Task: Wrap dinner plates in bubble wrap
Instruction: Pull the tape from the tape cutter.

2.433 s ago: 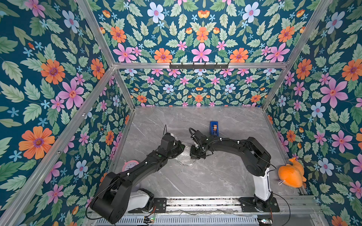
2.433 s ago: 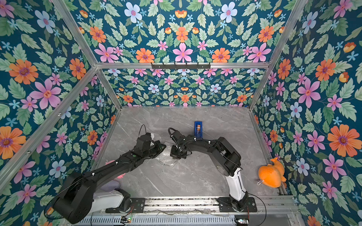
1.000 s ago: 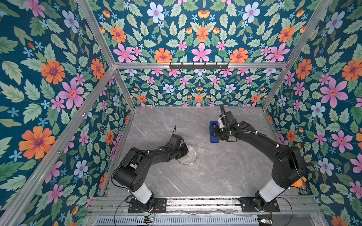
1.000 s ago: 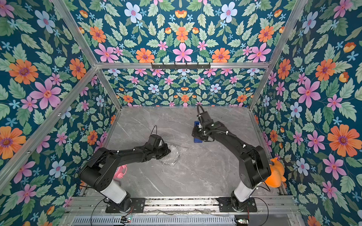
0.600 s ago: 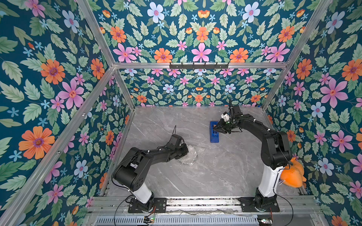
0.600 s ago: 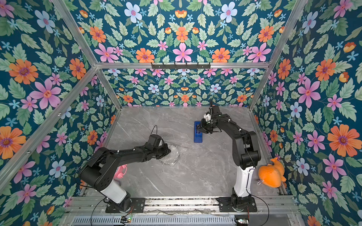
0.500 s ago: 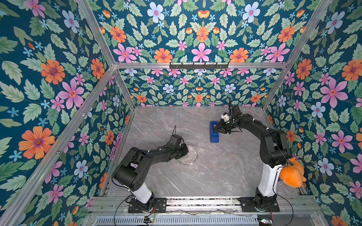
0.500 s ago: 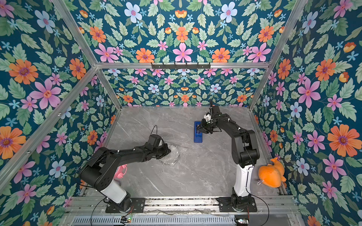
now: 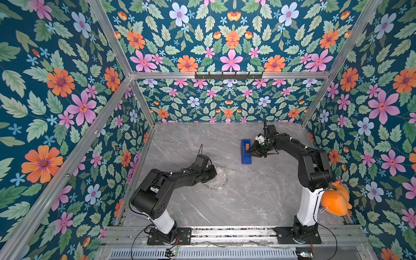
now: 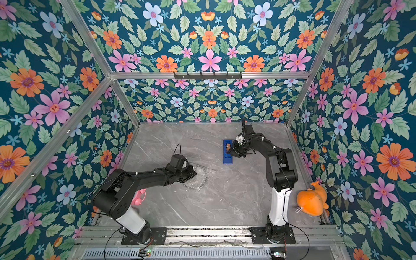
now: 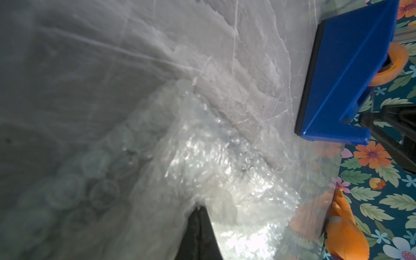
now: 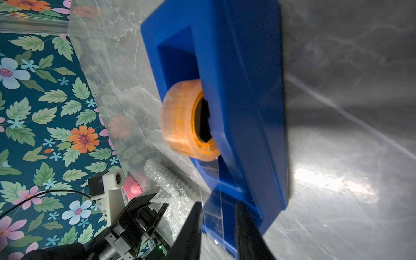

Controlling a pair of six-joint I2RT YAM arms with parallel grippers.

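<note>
Where the left gripper (image 11: 198, 210) rests, its jaws are clenched tip to tip and buried in the crumpled bubble wrap (image 9: 217, 181). The wrap lies bunched on the grey marble table (image 9: 247, 202); a pinched fold cannot be confirmed. Well apart from the wrap, the right gripper (image 12: 217, 222) has its jaws parted, straddling the clear strip at the cutter end of the blue tape dispenser (image 9: 245, 158). Count: one wrap bundle, one dispenser, one orange tape roll (image 12: 180, 119), two grippers.
</note>
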